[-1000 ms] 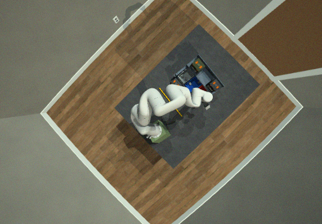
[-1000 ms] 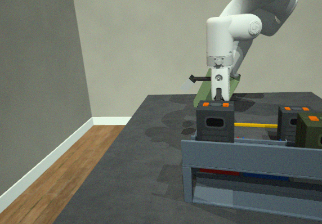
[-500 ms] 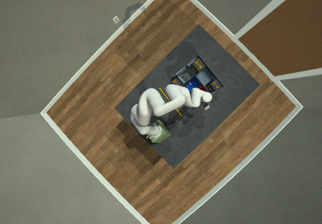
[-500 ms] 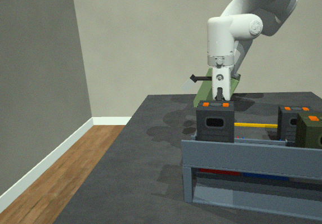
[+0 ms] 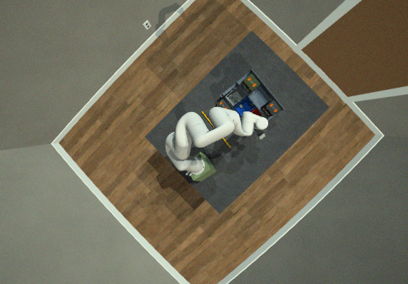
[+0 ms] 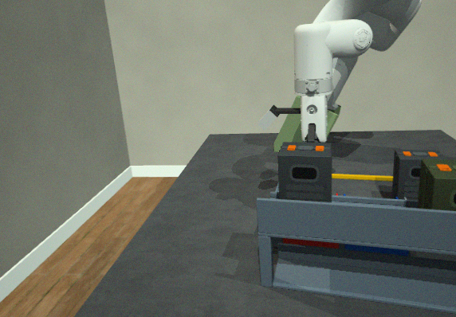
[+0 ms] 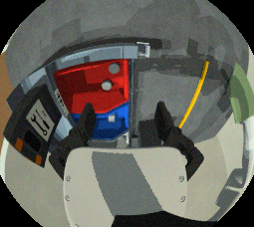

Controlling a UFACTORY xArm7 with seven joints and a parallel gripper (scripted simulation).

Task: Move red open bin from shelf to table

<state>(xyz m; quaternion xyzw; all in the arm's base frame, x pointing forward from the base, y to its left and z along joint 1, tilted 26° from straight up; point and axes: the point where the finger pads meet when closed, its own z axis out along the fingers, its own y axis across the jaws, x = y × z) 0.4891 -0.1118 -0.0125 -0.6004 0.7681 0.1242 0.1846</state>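
The red open bin [image 7: 93,87] sits in the grey shelf [image 6: 355,227], with two small grey parts [image 7: 110,78] in it. It also shows in the top view [image 5: 257,111] and as a red strip under the shelf's upper board [image 6: 311,239]. A blue bin [image 7: 103,123] stands right beside it, and shows in the top view [image 5: 243,105]. My gripper [image 7: 125,110] is open and empty, hanging above the shelf's front edge. Its left finger is over the blue and red bins, its right finger over the table. In the side view it [image 6: 312,136] is just behind a dark box.
Dark closed boxes with orange tabs [image 6: 304,171] [image 6: 410,173] and an olive one [image 6: 438,183] stand on the shelf's top. A yellow rod [image 6: 360,177] lies on the table in front of the shelf. The green arm base [image 6: 296,123] stands behind.
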